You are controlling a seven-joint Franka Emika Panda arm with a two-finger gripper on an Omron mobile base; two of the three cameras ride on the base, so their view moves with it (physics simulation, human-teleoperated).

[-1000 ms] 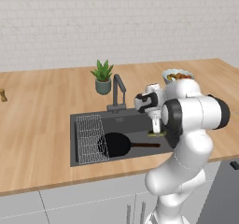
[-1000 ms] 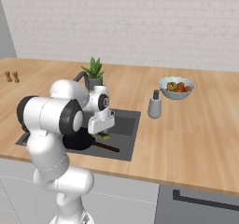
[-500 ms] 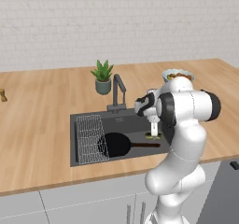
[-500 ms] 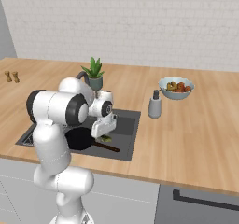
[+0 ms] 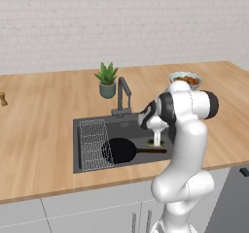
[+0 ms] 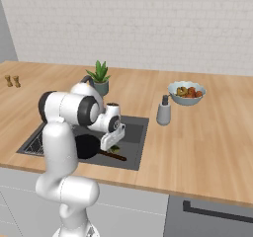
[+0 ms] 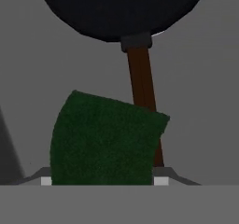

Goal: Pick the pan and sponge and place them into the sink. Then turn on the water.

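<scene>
Pan (image 5: 121,149): lies flat in sink (image 5: 87,166)
Sponge (image 7: 105,141): green face showing, clamped between jaws above the pan handle
Gripper (image 6: 112,144): low over basin

light: even, soft, bright on the counter (image 5: 44,125) and wall | source: cannot tell | shadows: faint; sink (image 5: 87,164) interior dark, pan (image 5: 121,149) nearly merges with it | glare: small pale glint at the pan rim in hand view | sharpness: base views soft, coarse; hand view blurred, sponge (image 7: 102,139) grainy | edge distortion: none seen
</scene>
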